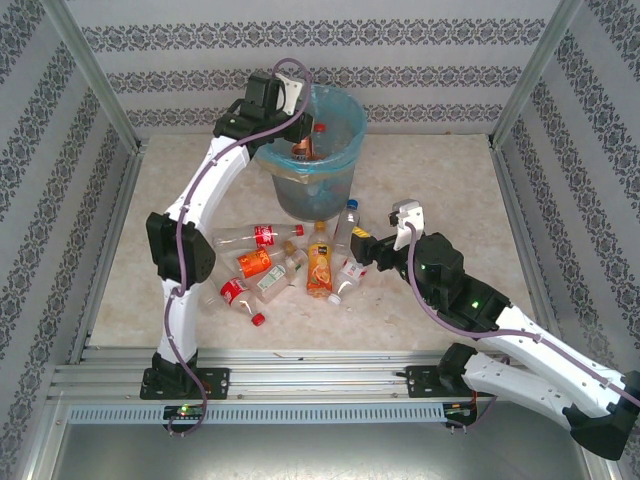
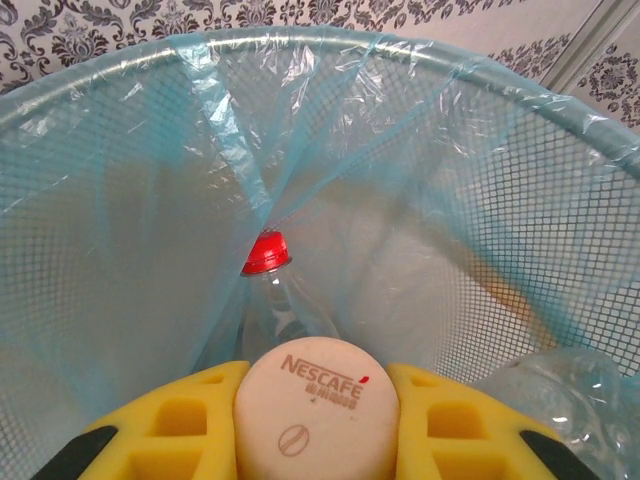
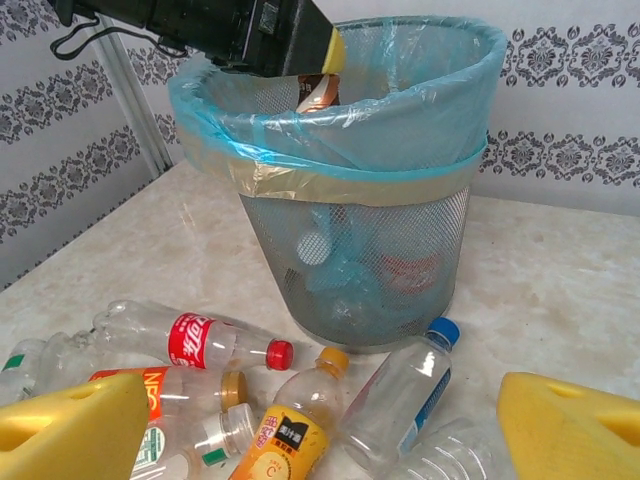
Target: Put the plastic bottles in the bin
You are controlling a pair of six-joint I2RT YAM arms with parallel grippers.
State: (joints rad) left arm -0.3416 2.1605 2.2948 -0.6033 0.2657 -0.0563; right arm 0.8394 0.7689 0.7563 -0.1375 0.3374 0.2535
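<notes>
The Nescafé bottle (image 2: pixel 318 440) is clenched in my left claw (image 2: pixel 318 398), hanging just inside the bin (image 2: pixel 300 40) rim. I'd let go well clear of the bag fold (image 2: pixel 240 170), so it drops beside the red-capped bottle (image 2: pixel 266 252) lying inside. My right claw (image 3: pixel 320 425) gapes above the loose bottles (image 3: pixel 200 340) on the worktop (image 3: pixel 560 280).

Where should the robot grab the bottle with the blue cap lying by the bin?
Around the middle of its clear body, coming down from above. The blue-capped bottle lies flat with its cap towards the bin, so the open right pincer can probably straddle its narrow width.
</notes>
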